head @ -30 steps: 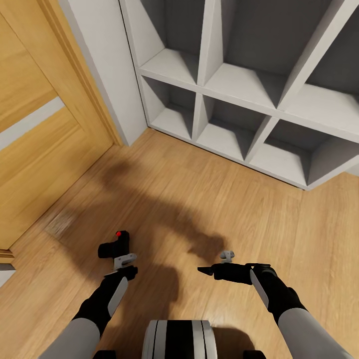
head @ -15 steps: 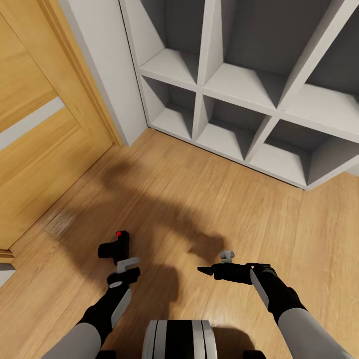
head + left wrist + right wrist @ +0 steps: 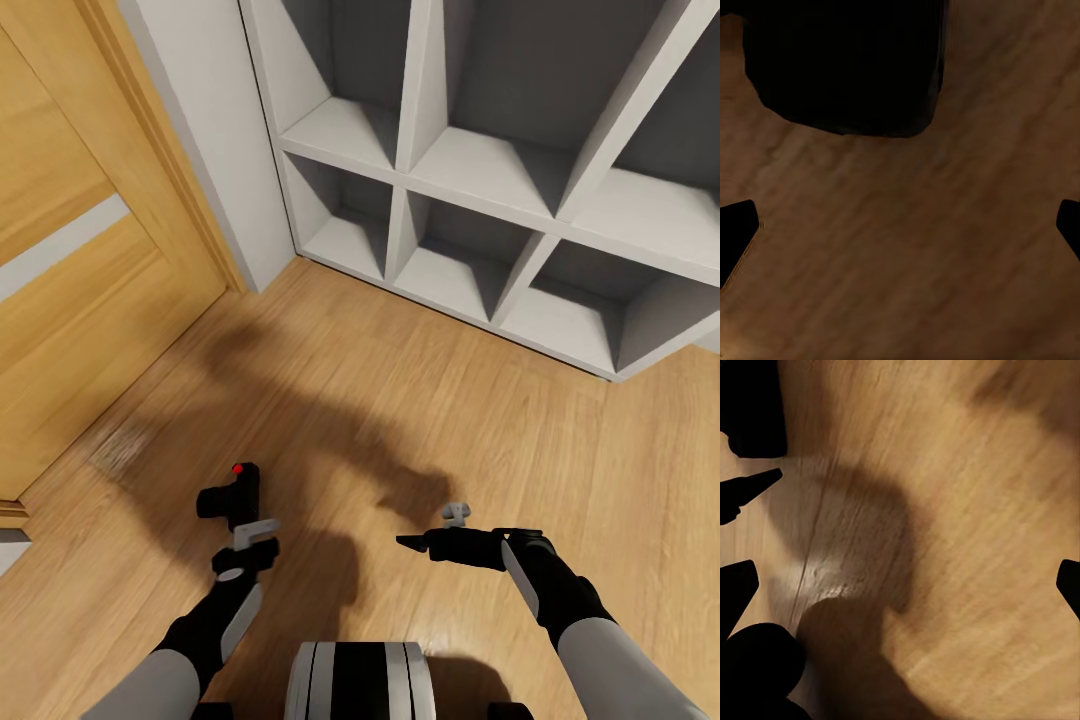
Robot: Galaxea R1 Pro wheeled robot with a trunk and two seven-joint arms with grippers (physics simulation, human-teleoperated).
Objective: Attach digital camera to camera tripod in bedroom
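You are looking at a light wood floor (image 3: 420, 400) showing fine grain and a soft sheen, a smooth wooden door (image 3: 70, 300) looking satin, a matt grey painted shelf unit (image 3: 480, 180), and a matt black digital camera (image 3: 232, 495) looking plastic.

Bright even head view, soft robot shadow on wood floor (image 3: 330, 420), dim murky left wrist, blurred right wrist

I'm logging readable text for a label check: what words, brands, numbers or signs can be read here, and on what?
None can be read. The camera, held up at the left claw, shows a plain red button and no lettering. The shelf, door and floor bear no writing.
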